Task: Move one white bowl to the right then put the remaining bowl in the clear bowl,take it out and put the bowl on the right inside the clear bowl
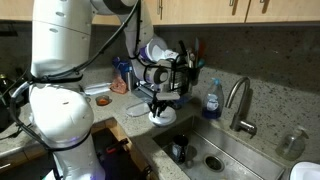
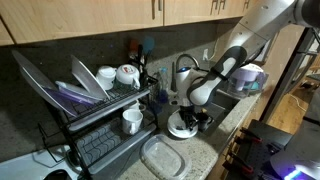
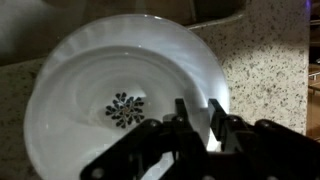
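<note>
Hand [image 3: 199,110] over rim of white bowl [image 3: 90,85], counter [image 3: 272,60] beside.

A dish rack [image 2: 95,125] holds plates [image 2: 88,78] and mugs [image 2: 132,121]. A blue soap bottle [image 1: 211,99] stands beside the faucet [image 1: 238,100] at the sink [image 1: 245,160].

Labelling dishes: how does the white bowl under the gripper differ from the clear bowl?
The white bowl is opaque with a dark flower at its centre; the clear bowl is see-through. The gripper is at the white bowl, not the clear bowl. Both sit upright on the counter.
</note>
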Available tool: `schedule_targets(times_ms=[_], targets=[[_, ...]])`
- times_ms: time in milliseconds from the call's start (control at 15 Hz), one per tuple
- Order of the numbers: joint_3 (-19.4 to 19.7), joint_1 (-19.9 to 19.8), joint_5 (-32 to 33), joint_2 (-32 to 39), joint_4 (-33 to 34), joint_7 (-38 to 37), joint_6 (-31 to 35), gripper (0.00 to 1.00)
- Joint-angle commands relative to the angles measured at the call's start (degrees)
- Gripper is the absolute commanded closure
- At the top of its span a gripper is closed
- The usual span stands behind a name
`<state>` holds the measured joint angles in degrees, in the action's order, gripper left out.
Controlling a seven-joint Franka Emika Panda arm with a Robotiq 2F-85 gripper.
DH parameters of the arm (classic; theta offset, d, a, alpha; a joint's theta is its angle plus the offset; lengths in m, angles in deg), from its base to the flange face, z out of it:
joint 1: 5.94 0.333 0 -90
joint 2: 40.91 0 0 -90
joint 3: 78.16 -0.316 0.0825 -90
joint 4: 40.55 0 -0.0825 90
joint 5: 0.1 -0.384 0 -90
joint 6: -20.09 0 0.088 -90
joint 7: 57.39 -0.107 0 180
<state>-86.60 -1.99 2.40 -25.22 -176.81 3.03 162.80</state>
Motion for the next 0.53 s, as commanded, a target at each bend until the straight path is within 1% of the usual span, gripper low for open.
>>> schedule_targets(times_ms=[0,67,133,200,467], targets=[[-0.63,-1.1,-0.49,-1.88,-1.29,-1.24,2.24,0.97],[-0.67,-1.06,-0.43,-2.11,-1.41,-1.49,2.62,0.97],[-0.74,-1.08,-0.45,-2.26,-1.49,-1.41,2.92,0.93],[-0.93,-0.93,-0.53,-2.88,-1.94,-1.47,3.23,0.94],[-1.45,-0.4,-0.51,-6.97,-4.41,-1.56,5.13,0.95]])
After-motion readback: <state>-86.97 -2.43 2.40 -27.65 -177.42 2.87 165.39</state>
